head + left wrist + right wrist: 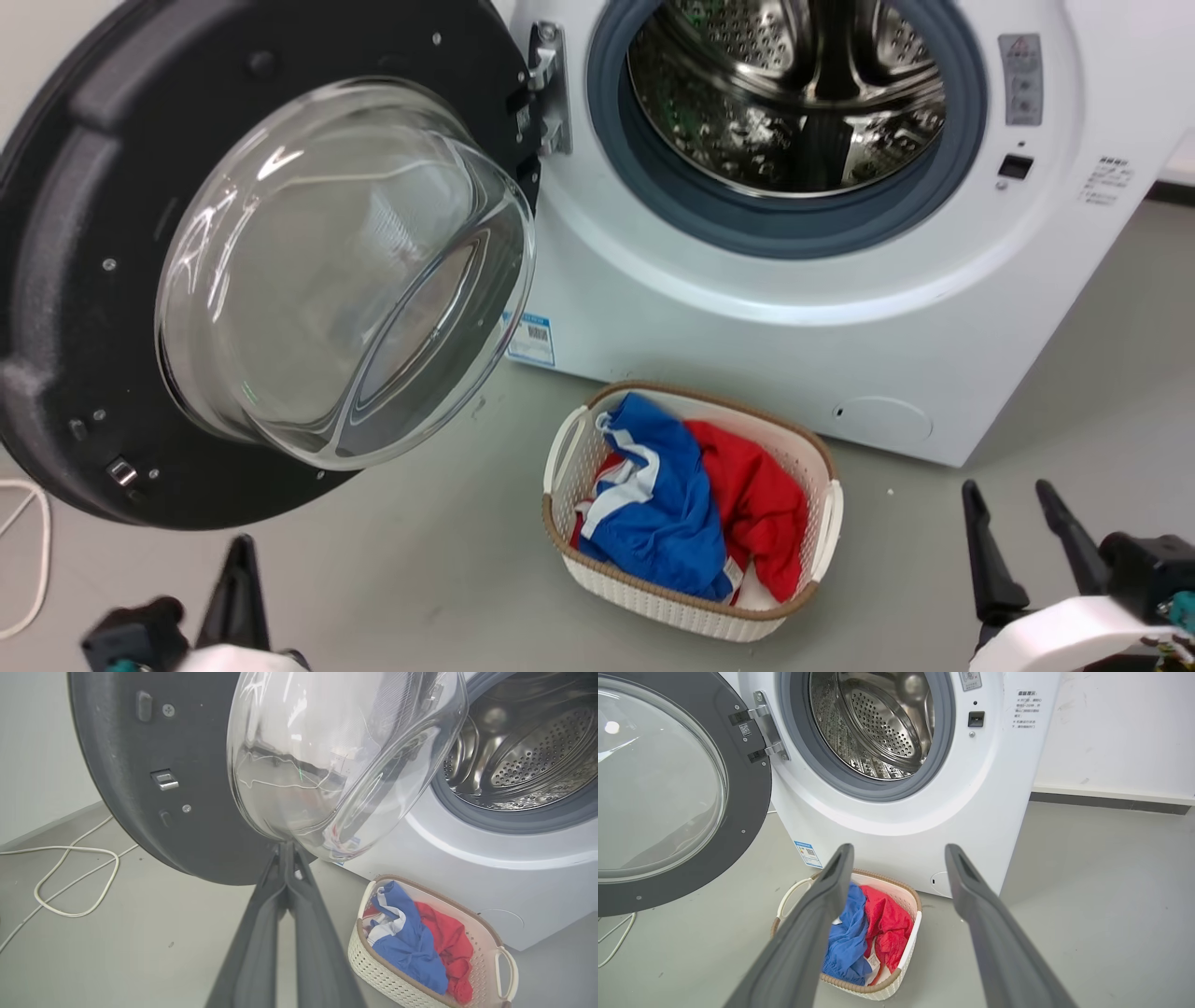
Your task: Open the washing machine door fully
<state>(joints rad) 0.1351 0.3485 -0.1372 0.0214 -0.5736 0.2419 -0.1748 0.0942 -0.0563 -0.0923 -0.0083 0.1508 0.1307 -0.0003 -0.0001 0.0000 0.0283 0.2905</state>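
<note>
The door (84,280) stands swung out to the left of the machine (747,355), hung on a hinge (551,89) at the left of the drum (794,103) opening. Its inner face and glass bowl (345,271) turn toward the robot.

The left gripper (245,546) sits just under the door's lower rim, fingers pressed together and holding nothing. In the left wrist view its tips (286,847) meet right below the bowl (345,760), in front of the door's bottom edge (196,858). Whether they touch the door cannot be told. The right gripper (1008,490) is well apart from the door, on the right above the floor (420,579), fingers spread wide and empty. In the right wrist view the gripper (899,849) points at the machine's lower front.

The head view cuts off the door's top and left and the machine's top. The left gripper's base is blurred and runs off the bottom edge. Shapes seen through the bowl are warped, and the print on the machine's labels is too small to read.

A basket (672,611) stands on the floor just before the machine, below the drum. It holds crumpled clothes: blue (663,504) with white trim, and red (756,504). A white cable (28,560) lies on the floor left of the door.
</note>
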